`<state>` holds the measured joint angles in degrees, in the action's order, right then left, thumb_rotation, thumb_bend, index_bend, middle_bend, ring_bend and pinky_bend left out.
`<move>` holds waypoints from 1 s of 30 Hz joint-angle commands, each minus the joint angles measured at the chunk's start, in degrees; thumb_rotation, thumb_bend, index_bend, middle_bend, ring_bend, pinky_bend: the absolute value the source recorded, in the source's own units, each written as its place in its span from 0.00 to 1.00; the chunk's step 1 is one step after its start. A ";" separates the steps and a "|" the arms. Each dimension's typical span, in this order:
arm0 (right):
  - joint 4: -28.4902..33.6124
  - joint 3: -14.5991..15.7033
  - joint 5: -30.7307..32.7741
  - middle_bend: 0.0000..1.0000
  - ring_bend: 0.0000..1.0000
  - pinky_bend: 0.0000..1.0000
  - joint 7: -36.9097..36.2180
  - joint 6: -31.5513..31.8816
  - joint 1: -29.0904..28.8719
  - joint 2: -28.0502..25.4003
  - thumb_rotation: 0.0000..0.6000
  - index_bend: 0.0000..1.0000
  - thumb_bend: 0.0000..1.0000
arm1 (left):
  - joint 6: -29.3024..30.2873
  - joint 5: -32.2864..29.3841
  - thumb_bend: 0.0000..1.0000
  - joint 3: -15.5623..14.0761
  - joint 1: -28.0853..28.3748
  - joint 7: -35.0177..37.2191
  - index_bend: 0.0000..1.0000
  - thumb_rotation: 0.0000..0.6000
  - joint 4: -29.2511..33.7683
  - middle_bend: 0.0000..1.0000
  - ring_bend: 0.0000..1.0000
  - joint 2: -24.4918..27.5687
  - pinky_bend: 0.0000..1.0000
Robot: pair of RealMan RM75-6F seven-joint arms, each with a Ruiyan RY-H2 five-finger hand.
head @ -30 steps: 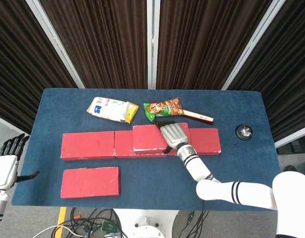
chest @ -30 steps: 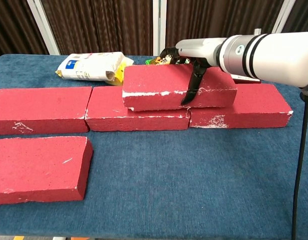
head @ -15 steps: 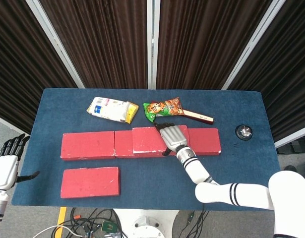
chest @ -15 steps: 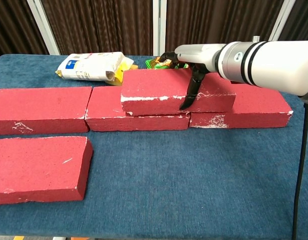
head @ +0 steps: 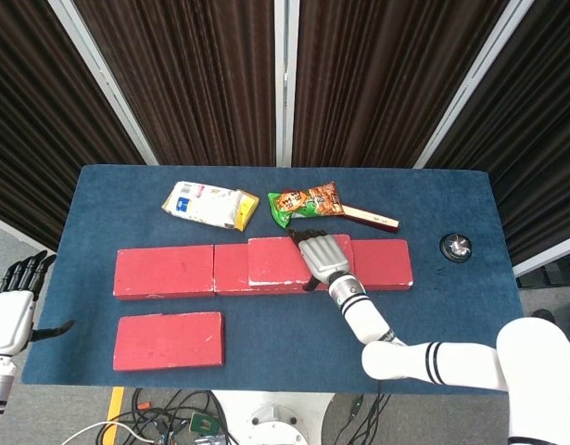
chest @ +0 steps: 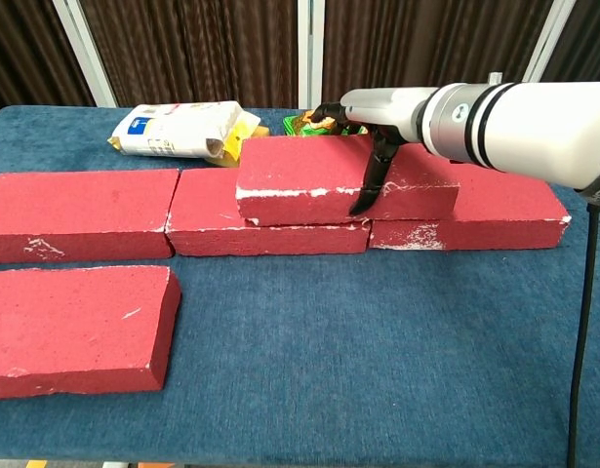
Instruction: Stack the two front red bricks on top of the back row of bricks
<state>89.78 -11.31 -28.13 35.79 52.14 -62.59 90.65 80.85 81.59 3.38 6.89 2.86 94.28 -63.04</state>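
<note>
Three red bricks form the back row: left (head: 164, 272), middle (chest: 260, 232), right (head: 385, 262). A fourth red brick (head: 273, 258) (chest: 300, 175) lies flat on top, across the joint between the middle and right ones. My right hand (head: 323, 255) (chest: 376, 105) grips this top brick, palm on its upper face, thumb down the front face, fingers over the back edge. One more red brick (head: 169, 340) (chest: 70, 327) lies alone at the front left. My left hand (head: 8, 311) hangs off the table's left side, fingers apart, holding nothing.
Behind the row lie a white and yellow snack bag (head: 209, 204) (chest: 178, 132), a green snack packet (head: 305, 201) and a thin red bar (head: 371, 217). A round black knob (head: 456, 246) sits at the right of the blue table (head: 266, 334).
The top brick has come down from a slight tilt and now rests flat on the back row, a little further left. My right hand stays on it. The left hand has not moved.
</note>
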 commanded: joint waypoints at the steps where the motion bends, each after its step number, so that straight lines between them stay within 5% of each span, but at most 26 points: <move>1: -0.20 0.14 0.11 0.16 0.10 0.15 0.12 0.19 -0.14 0.21 1.00 0.00 0.07 | 0.03 -0.08 0.00 0.02 -0.04 0.07 0.00 1.00 -0.10 0.00 0.00 -0.03 0.00; 30: -1.38 0.82 1.30 0.15 0.08 0.12 -0.01 -0.32 -1.27 0.78 1.00 0.00 0.07 | 0.14 -0.27 0.00 0.16 -0.10 0.20 0.00 1.00 -0.09 0.00 0.00 0.03 0.00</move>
<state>88.40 -10.51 -26.85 35.76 51.84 -63.85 91.43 80.99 81.31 3.54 6.79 3.08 94.19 -63.01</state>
